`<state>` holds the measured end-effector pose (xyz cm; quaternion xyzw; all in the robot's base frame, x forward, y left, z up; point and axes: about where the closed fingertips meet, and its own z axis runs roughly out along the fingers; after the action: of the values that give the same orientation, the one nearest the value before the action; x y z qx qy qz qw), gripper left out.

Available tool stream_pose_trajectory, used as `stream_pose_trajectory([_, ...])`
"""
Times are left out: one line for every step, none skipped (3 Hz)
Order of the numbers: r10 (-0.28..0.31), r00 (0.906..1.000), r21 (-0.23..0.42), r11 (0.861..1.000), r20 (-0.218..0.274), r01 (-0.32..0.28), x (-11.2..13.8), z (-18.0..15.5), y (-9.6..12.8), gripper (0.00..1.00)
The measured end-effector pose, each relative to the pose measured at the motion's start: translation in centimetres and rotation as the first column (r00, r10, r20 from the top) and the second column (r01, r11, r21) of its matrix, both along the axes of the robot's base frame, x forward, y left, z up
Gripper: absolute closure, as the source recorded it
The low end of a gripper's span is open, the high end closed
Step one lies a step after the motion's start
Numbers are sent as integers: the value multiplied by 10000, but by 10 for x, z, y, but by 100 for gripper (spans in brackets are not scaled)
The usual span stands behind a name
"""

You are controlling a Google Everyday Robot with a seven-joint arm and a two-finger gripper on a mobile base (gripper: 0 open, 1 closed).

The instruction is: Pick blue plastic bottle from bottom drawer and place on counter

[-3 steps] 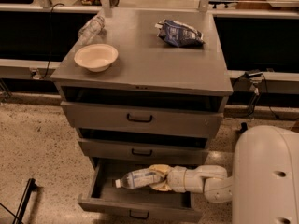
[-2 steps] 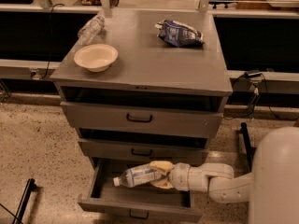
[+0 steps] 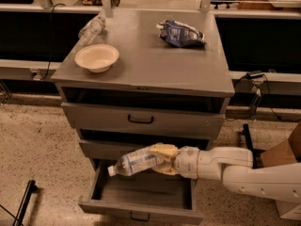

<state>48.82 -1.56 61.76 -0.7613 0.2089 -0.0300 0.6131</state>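
The blue plastic bottle [image 3: 134, 161], clear with a white cap and a blue-and-white label, hangs lying sideways above the pulled-out bottom drawer [image 3: 141, 208], cap pointing left. My gripper [image 3: 162, 159] is shut on the bottle's right end, its yellowish fingers [image 3: 163, 150] wrapped over and under it. The white arm reaches in from the lower right. The bottle sits in front of the middle drawer front, well below the grey counter [image 3: 155, 62].
On the counter stand a cream bowl [image 3: 97, 57] at the left, a plain clear bottle [image 3: 91, 29] behind it, and a dark blue snack bag [image 3: 181, 33] at the back right. The top drawer [image 3: 141, 119] is shut. A cardboard box [image 3: 287, 149] stands at the right.
The bottle has risen out of the bottom drawer, held in my gripper, and the arm's white body has drawn back to the right.
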Motion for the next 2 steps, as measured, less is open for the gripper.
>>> stream_pose_trajectory([60, 9960, -169, 9998, 891, -45, -5, 68, -1, 100])
stream_pose_trajectory([-172, 9864, -427, 9988, 1637, 245, -4, 131, -1, 100])
